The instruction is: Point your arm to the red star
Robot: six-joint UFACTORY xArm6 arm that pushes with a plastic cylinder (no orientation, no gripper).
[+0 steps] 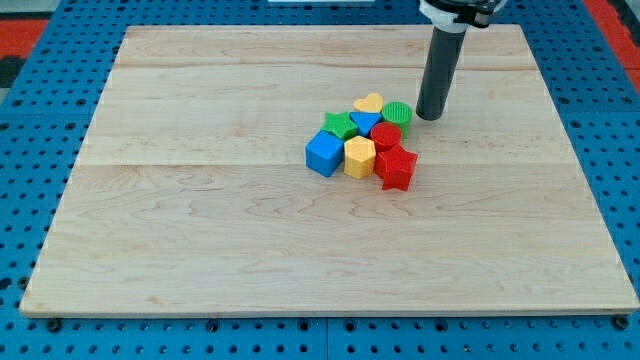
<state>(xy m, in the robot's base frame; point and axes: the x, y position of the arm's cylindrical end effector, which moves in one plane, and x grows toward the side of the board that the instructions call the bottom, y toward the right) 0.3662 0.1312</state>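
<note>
Setting: robotics lab bench, a test rig and not a home or shop.
Base: blue perforated panel (60, 60) with a regular hole grid, visible on all sides of the board.
Work surface: pale wooden board (250, 240) of glued planks, laid flat on the base.
Props: small coloured plastic blocks (365, 145), clustered together.
My hardware: dark rod ending in my tip (429, 117), just right of the cluster.
</note>
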